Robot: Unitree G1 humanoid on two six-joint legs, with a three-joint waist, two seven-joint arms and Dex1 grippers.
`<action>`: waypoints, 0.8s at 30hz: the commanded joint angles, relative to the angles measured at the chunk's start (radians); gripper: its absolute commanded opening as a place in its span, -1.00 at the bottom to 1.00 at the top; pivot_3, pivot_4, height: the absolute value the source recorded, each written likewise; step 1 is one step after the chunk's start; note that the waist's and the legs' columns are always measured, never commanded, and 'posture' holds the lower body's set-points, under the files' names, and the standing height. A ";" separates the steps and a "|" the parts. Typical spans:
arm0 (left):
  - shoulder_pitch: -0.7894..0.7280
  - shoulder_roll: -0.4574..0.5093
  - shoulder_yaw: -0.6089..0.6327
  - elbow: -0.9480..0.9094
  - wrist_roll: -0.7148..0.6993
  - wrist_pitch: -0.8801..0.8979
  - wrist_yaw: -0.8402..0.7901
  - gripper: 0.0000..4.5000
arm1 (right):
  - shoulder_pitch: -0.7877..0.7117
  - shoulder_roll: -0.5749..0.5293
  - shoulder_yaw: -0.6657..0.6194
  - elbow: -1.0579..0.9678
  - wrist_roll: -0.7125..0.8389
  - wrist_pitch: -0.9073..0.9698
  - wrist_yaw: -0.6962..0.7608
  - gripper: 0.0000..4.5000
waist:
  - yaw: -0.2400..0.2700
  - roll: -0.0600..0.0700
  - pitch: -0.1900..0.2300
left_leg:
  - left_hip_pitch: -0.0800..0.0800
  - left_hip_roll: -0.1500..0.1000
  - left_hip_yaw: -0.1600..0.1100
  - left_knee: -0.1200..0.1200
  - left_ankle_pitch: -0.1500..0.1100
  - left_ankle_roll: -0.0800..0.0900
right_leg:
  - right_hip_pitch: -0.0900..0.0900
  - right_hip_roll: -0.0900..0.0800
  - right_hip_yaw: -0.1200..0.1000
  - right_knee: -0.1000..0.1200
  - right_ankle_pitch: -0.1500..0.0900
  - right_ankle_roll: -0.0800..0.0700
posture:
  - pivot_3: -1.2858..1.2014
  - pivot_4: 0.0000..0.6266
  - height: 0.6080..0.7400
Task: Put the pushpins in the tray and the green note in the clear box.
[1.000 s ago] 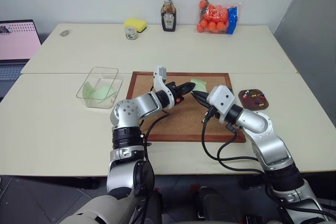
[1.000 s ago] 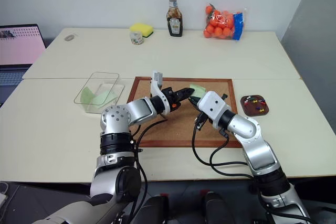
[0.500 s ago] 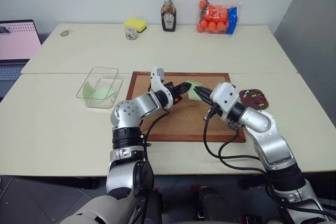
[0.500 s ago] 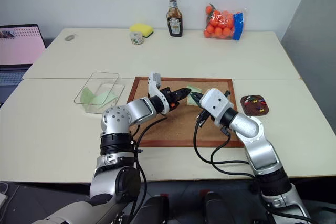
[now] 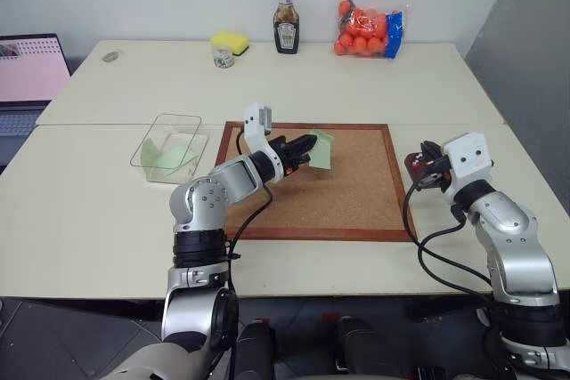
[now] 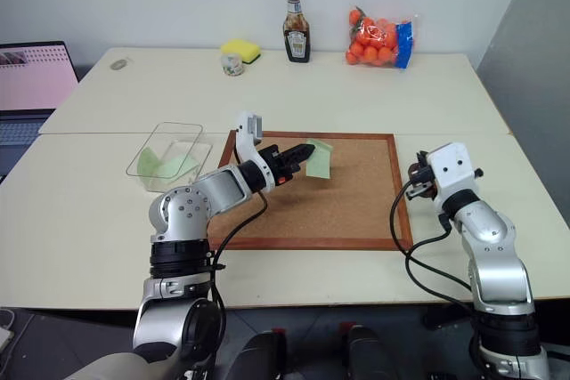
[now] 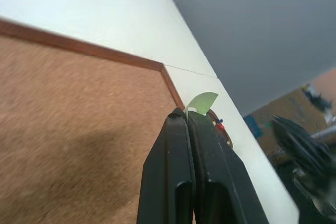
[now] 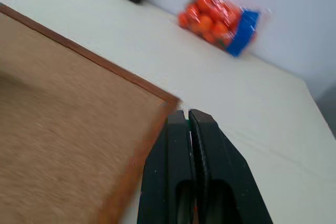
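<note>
over corkboard [image 5: 347, 184], green note [image 5: 321, 150] pinched in left gripper [image 5: 309, 143]

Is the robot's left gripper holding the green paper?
Yes, the left gripper is shut on the green note, which hangs from its fingertips over the corkboard.

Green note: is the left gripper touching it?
Touching. In the left wrist view the shut left gripper pinches the green note at its tips.
</note>
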 commanded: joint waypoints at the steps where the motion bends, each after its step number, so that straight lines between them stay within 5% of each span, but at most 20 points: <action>1: 0.001 0.011 -0.049 -0.058 0.017 -0.040 -0.039 -0.99 | -0.062 -0.015 -0.019 0.111 -0.009 0.007 -0.030 -1.00 | -0.002 0.000 0.000 | 0.000 0.000 0.000 0.000 0.000 0.000 | 0.000 0.000 0.000 0.000 0.000 0.000 | 0.03 -0.52 1.00; 7: 0.003 0.013 -0.061 -0.064 0.024 -0.055 -0.043 -0.99 | -0.156 -0.015 -0.003 0.326 -0.012 -0.024 -0.049 -1.00 | -0.003 0.000 0.000 | 0.000 0.000 0.001 0.000 0.000 0.000 | 0.000 0.001 0.000 0.000 0.000 0.000 | 0.03 -0.52 1.00; 24: 0.012 0.009 -0.063 -0.083 0.030 -0.057 -0.026 -1.00 | -0.162 -0.022 0.005 0.335 -0.010 -0.033 -0.049 0.78 | -0.003 0.000 0.000 | 0.000 0.000 0.001 0.000 0.000 0.000 | 0.000 0.000 0.001 0.000 0.000 0.000 | 0.03 -0.52 1.00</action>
